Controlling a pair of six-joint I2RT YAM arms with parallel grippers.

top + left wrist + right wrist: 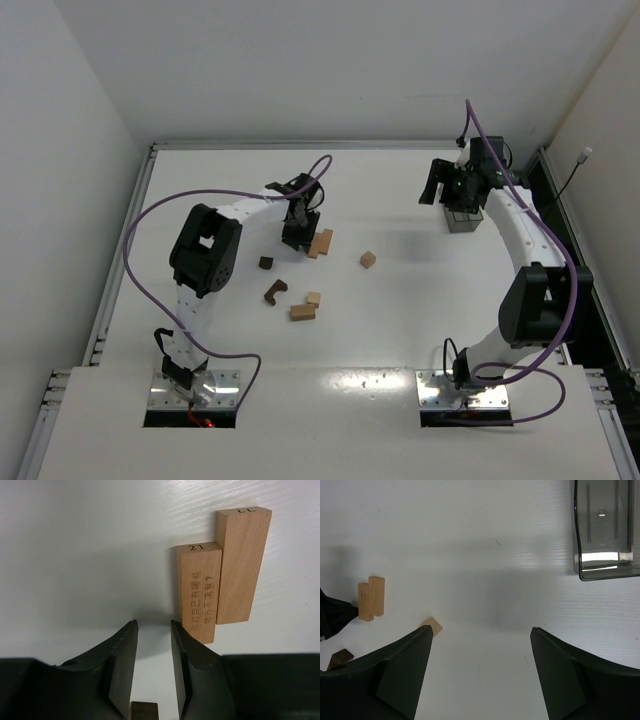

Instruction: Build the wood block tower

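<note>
— Where are the wooden blocks (303,312) being kept?
— Mid-table (400,330), well clear of every edge. The left gripper (152,625) is being held slightly apart, empty at the tips, just beside two touching smooth tan bars (200,595).
— And rightward?
— The right gripper (480,630) is being held wide apart over bare white surface, near a glossy dark bin (605,530).

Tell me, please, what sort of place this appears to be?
Probably a robotics lab work cell: a white table boxed in by plain white walls, a left arm and right arm bolted at its near edge, and small wooden blocks scattered for handling.
</note>
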